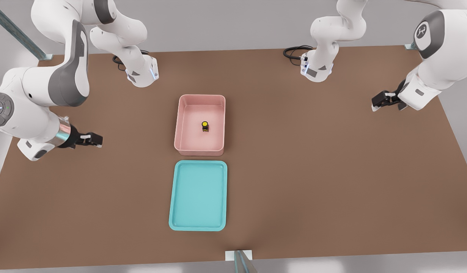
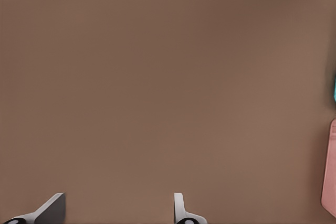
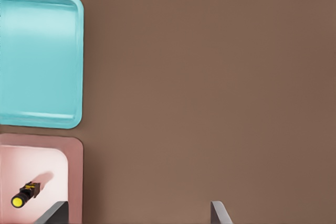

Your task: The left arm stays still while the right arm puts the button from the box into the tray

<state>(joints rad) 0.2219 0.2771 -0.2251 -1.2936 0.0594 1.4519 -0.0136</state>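
The button (image 1: 205, 126), a yellow cap on a black body, stands inside the pink box (image 1: 200, 149) at mid-table; the right wrist view shows the button (image 3: 24, 194) near the middle of the box (image 3: 73, 171). The teal tray (image 1: 198, 225) lies just in front of the box, nearer the camera, with nothing in it, and the tray (image 3: 39, 59) also shows in the wrist view. My gripper (image 1: 95, 140) hovers over bare table well toward the front view's left of the box. Its fingers (image 3: 56, 213) stand wide apart, so it is open and holds nothing.
The brown table (image 1: 313, 170) carries the box and tray only. Both arm bases (image 1: 140, 74) stand at the far edge. The other arm's gripper (image 1: 385, 100) hangs over the table at the front view's right.
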